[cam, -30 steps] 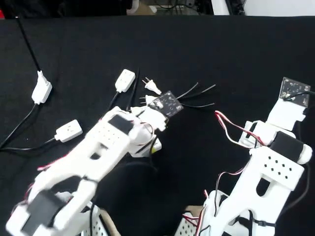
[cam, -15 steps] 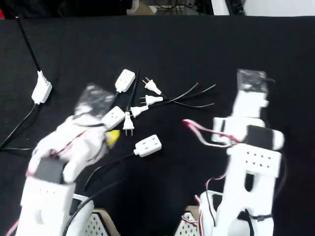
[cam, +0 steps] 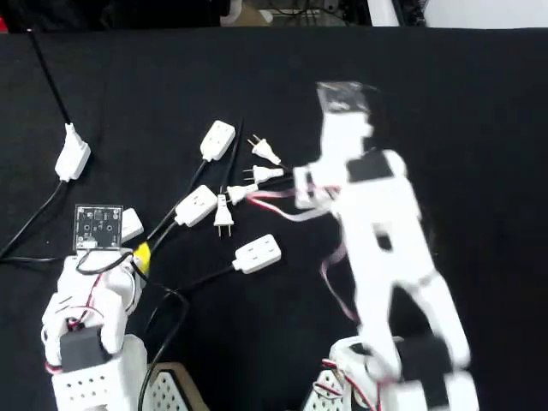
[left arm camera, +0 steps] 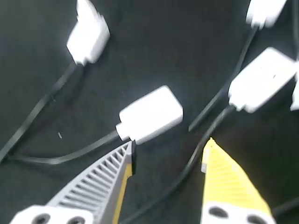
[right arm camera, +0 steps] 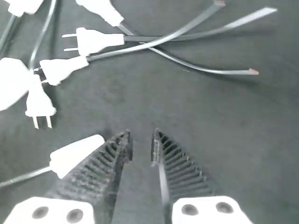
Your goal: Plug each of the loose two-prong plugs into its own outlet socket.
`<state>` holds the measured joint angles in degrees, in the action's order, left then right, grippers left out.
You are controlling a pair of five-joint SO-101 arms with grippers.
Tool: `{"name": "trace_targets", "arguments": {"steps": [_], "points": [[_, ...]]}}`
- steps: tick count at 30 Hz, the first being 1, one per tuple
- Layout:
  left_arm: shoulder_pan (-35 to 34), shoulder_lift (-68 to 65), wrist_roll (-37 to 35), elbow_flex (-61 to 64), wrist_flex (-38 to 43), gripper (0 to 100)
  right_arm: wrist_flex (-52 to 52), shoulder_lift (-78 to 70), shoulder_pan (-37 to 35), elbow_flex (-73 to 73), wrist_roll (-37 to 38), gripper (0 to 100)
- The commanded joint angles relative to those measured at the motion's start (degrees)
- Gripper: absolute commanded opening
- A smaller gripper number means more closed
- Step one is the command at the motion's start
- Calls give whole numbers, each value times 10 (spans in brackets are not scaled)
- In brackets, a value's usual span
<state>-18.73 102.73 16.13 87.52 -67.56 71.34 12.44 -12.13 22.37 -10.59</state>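
On a black table (cam: 479,128), nearest the camera at left: the left arm (cam: 90,317), folded low over its base. Ahead of it the left gripper (left arm camera: 168,144), jaws spread wide and holding nothing, grey and yellow tips just short of the left socket (left arm camera: 150,114), flat on the cloth on its black cord. To the right, standing tall from the near edge, the right arm (cam: 377,231), leaning out over the middle of the table. Below it the right gripper (right arm camera: 141,136), jaws drawn to a narrow gap, empty, just beside the front socket (cam: 257,254). Black cords from the sockets running back toward the near edge between the two arms. Beyond that, untouched, four loose plugs in a ragged row climbing away: the nearest plug (cam: 223,214), prongs toward the near edge, just beside the middle socket (cam: 195,205); the second plug (cam: 242,193), prongs aimed at that same socket; the third plug (cam: 264,174), prongs to the left; the farthest plug (cam: 265,152), angled away. Trailing right from them, thin cords finishing in cut ends (right arm camera: 252,71). Farther back, the far socket (cam: 217,139), alone on its cord. Out at the left edge, well apart from the rest, the edge socket (cam: 73,156), apparently with a plug already seated in its far end.
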Motion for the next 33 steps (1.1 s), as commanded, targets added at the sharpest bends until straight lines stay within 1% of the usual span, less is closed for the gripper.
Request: {"name": "trace_targets", "arguments": {"steps": [1, 4, 8, 11, 14, 18, 23, 31, 33], "points": [[-25, 8, 11, 11, -2, 238, 5, -140, -25, -135, -69, 85], [-49, 18, 48, 40, 1, 238, 3, -239, -43, -213, -146, 85], [-50, 18, 102, 78, 3, 238, 2, -346, -50, -312, -256, 87], [-50, 18, 112, 80, 3, 238, 5, -404, -50, -369, -334, 87], [-50, 18, 113, 81, 3, 238, 4, -445, -50, -407, -391, 87], [-50, 18, 113, 82, 3, 238, 5, -469, -50, -436, -433, 87], [-50, 18, 113, 83, 3, 238, 4, -473, -58, -441, -488, 88], [-50, 18, 113, 83, 3, 238, 4, -474, -104, -440, -498, 89], [-50, 18, 113, 83, 3, 238, 2, -474, -106, -438, -519, 89]]}}
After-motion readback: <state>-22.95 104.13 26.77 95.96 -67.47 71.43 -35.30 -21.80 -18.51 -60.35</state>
